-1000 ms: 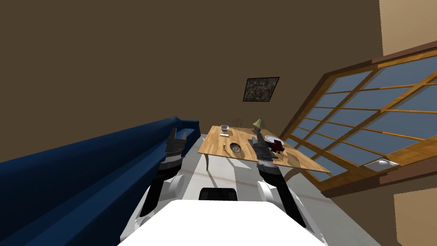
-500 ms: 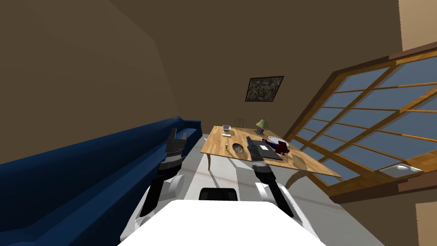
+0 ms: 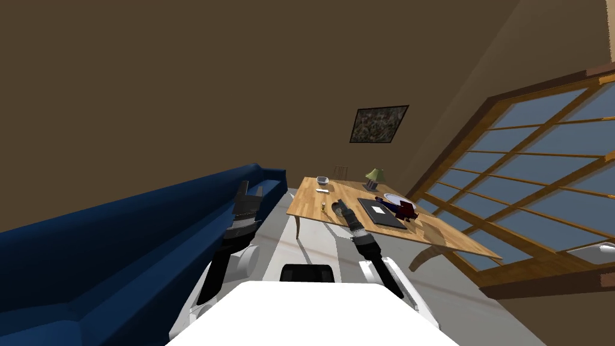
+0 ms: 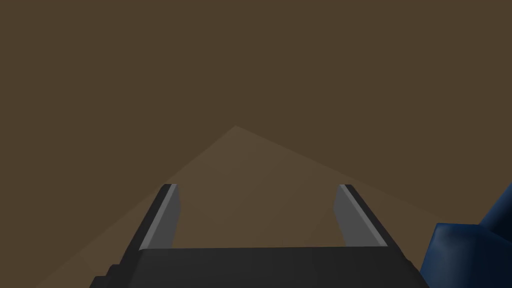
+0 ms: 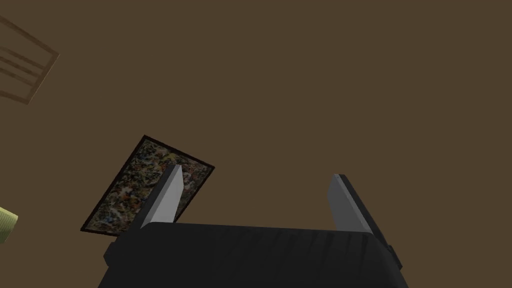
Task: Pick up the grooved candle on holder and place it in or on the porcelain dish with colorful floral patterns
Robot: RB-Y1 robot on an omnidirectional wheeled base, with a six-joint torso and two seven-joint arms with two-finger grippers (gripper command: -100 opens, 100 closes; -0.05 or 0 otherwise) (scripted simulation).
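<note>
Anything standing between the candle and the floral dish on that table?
Nothing visible. The candle stands just beside the dish near the wooden table's front edge. My open right tool overlaps the dish in the head view but aims at the wall.

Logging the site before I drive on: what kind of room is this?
Probably a living or dining room in a house: a long blue sofa, a wooden table with a small lamp on it, a large window and a framed picture.
</note>
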